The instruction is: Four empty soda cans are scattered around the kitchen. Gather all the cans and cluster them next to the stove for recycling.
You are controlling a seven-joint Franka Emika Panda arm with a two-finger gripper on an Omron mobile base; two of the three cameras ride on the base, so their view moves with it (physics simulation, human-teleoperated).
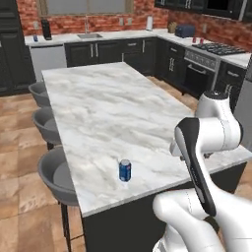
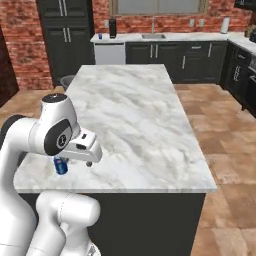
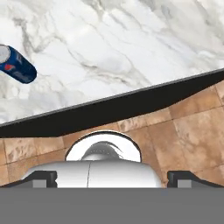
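Note:
A blue soda can [image 1: 125, 170] stands upright near the front edge of the marble island [image 1: 113, 108]; in the hand view this can [image 3: 16, 65] lies at the upper left. My gripper [image 2: 80, 159] hangs over the island's front edge, right of the can [image 2: 60, 166] and apart from it. It is open, its fingertips [image 3: 43, 177] set wide with nothing between them. A second blue can [image 1: 35, 38] stands on the back counter. Two small red cans [image 1: 197, 40] stand on the counter just left of the stove [image 1: 216, 48].
Three grey stools [image 1: 54, 172] line the island's left side. A dark toaster [image 1: 185, 31] sits in the back corner and a sink [image 1: 89, 35] is under the window. Tiled floor [image 2: 220, 130] lies between the island and the stove.

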